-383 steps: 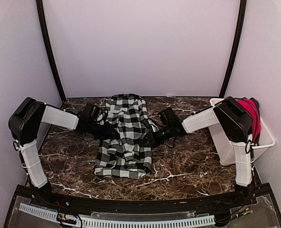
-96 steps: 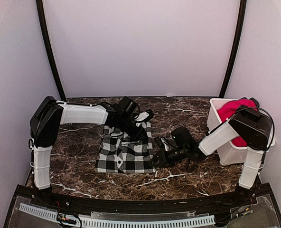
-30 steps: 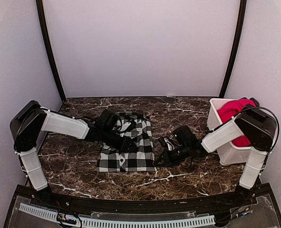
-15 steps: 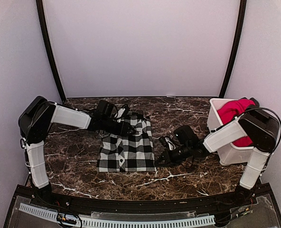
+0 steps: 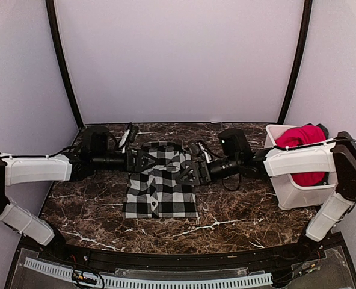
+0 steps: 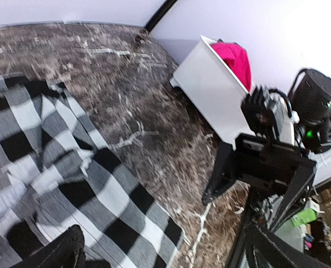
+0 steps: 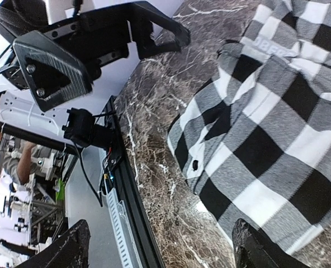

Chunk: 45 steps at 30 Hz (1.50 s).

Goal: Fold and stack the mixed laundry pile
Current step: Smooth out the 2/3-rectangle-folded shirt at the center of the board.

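At mid-surface (image 5: pixel 238 211): checked shirt (image 5: pixel 160 186), lying flat, long axis near-to-far. Left fingers (image 6: pixel 51 255) at its far left edge, right fingers (image 7: pixel 255 248) at its right edge; both spread wide, holding nothing, about equally close. Red garment (image 5: pixel 301 139) heaped in white bin (image 5: pixel 286 192), well apart at right

One checked garment (image 5: pixel 160 189), one red garment (image 5: pixel 299 137), one white bin (image 5: pixel 291 195), two arms (image 5: pixel 36 170) (image 5: pixel 298 160).

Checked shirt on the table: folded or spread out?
Folded. The checked shirt lies as a compact rectangle, its top layer doubled over.
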Available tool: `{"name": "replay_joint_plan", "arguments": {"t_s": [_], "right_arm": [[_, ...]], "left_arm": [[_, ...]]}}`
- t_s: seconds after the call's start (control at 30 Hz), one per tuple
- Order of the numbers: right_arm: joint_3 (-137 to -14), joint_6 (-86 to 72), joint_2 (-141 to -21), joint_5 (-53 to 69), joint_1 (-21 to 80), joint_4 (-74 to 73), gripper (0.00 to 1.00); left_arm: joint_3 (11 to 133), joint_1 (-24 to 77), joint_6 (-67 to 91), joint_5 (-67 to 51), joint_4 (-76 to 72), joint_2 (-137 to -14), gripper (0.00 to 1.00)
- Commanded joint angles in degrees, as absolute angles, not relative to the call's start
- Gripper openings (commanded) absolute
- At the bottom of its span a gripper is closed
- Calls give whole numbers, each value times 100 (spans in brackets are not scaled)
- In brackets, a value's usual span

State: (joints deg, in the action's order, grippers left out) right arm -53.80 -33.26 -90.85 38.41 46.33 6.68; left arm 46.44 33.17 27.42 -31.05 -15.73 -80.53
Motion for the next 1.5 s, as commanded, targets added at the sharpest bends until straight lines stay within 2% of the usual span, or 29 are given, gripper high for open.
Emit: {"name": "replay_joint_plan", "arguments": {"t_s": [0.0, 0.23, 0.43, 0.57, 0.77, 0.93, 1.1, 1.2, 1.33, 1.47], "right_arm": [[-5622, -3866, -9763, 4745, 4912, 1567, 85], [-5921, -4785, -10985, 5213, 5096, 2754, 83], [-5571, -5248, -11933, 5237, 4923, 3521, 81], [-5168, -5102, -12035, 4987, 4769, 3320, 79], [-4422, -4998, -11884, 4868, 4755, 3106, 79], [-3979, -4581, -11062, 4885, 4890, 2546, 78], [-4585, -3921, -10076, 4655, 4957, 1397, 78], [-5307, -3527, -10026, 4452, 4923, 791, 78], [-5961, -3367, -10456, 4513, 4668, 760, 68], [-6702, -3191, -11175, 4712, 4387, 776, 52]], "left_arm": [[3646, 3509, 3804, -3844, -2117, -7773, 99], [2887, 3786, 4484, -4061, -3241, -7971, 99], [2734, 3675, 4551, -4024, -4071, -9209, 99], [2516, 3566, 4776, -4120, -4967, -10074, 99], [2413, 4174, 4599, -3528, -4217, -9605, 99], [2336, 4721, 4745, -3142, -3398, -8721, 99], [2818, 4706, 4328, -2630, -2218, -7678, 99], [3283, 4522, 4103, -2653, -1951, -7862, 99], [3520, 4132, 4041, -2889, -2471, -8347, 99], [3833, 3799, 3914, -3063, -2797, -8972, 99]]}}
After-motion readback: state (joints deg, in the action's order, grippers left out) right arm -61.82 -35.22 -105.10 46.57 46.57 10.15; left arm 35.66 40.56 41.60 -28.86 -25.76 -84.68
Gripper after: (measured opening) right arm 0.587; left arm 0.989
